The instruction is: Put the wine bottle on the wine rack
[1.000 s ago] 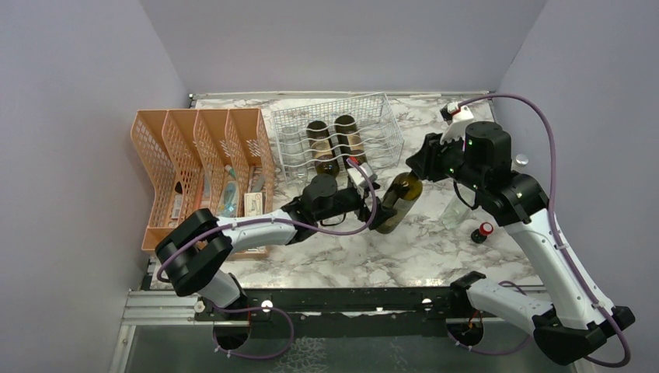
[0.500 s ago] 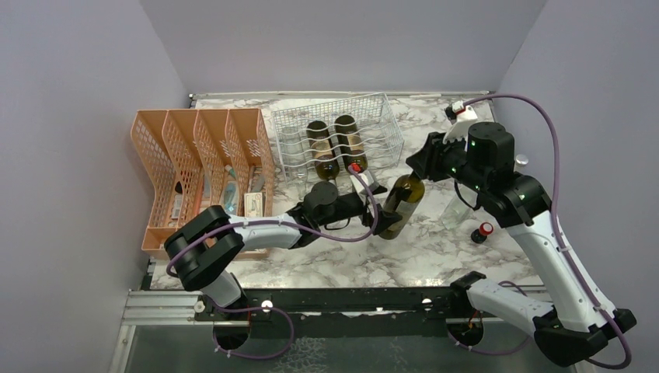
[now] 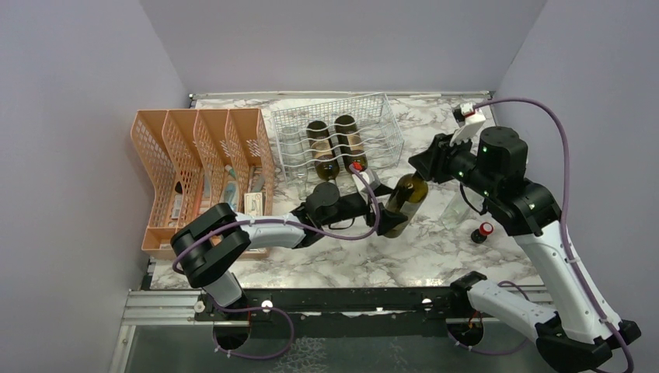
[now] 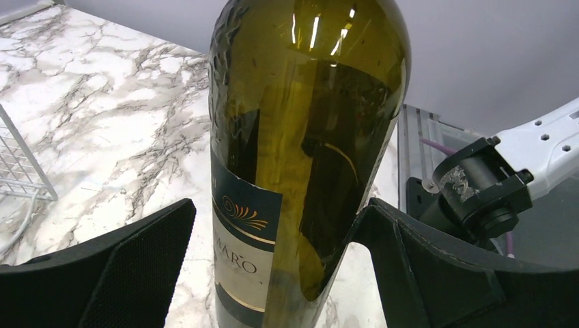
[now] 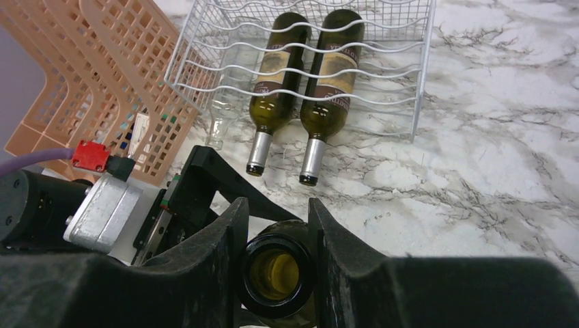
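1 bottle [image 3: 406,200], green glass, tilted over the table [image 3: 435,252], near the rack [image 3: 381,130], not in it. Neck clamped at the mouth by right gripper [image 5: 276,229]. Body straddled by left gripper [image 4: 276,215], spread wide, 1 pad [image 4: 136,266] just off the glass.

a wine rack [image 3: 338,134] sits at the back of the table [image 3: 435,249], with a file organiser [image 3: 202,167] just beside it on the left and two bottles [image 3: 321,148] lying side by side in it. in front of the rack, the wine bottle [image 3: 404,203] is held tilted with its body between the left gripper [image 3: 388,211] fingers and its neck between the right gripper [image 3: 418,172] fingers.
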Robot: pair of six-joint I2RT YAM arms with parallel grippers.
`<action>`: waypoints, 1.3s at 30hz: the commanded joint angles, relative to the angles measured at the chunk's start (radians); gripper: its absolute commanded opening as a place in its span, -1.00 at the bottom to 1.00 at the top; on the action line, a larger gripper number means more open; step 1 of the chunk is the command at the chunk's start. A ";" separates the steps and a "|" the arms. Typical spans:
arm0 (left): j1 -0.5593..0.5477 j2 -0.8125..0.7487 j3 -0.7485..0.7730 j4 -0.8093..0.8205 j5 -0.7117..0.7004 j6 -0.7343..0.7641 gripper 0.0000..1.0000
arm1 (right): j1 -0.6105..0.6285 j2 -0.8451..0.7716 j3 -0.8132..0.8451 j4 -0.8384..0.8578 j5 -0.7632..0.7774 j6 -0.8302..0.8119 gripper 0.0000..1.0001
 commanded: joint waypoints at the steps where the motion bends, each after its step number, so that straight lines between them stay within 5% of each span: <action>1: -0.012 0.031 0.028 0.003 -0.053 -0.026 0.98 | 0.001 -0.065 0.003 0.210 -0.154 0.034 -0.98; 11: -0.011 -0.013 0.016 0.000 0.026 0.220 0.98 | 0.000 -0.118 -0.046 0.267 -0.376 -0.044 -0.98; 20: -0.011 -0.035 0.017 0.010 -0.002 0.250 0.96 | 0.000 -0.180 -0.087 0.339 -0.531 -0.063 -0.98; 23: -0.011 -0.051 0.011 0.026 -0.027 0.267 0.71 | 0.000 -0.189 -0.087 0.340 -0.559 -0.065 -0.98; 28: -0.011 -0.081 0.017 0.031 -0.078 0.323 -0.09 | 0.001 -0.195 -0.076 0.309 -0.559 -0.068 -0.97; 31: -0.011 -0.099 0.016 0.031 -0.100 0.392 -0.99 | 0.000 -0.193 -0.054 0.253 -0.514 -0.061 -0.32; 35: -0.011 -0.119 0.018 0.030 -0.151 0.546 -1.00 | 0.000 -0.192 -0.016 0.166 -0.451 -0.062 0.27; 39: -0.011 -0.137 0.034 0.019 -0.174 0.814 -1.00 | 0.001 -0.176 0.043 0.051 -0.334 -0.060 0.42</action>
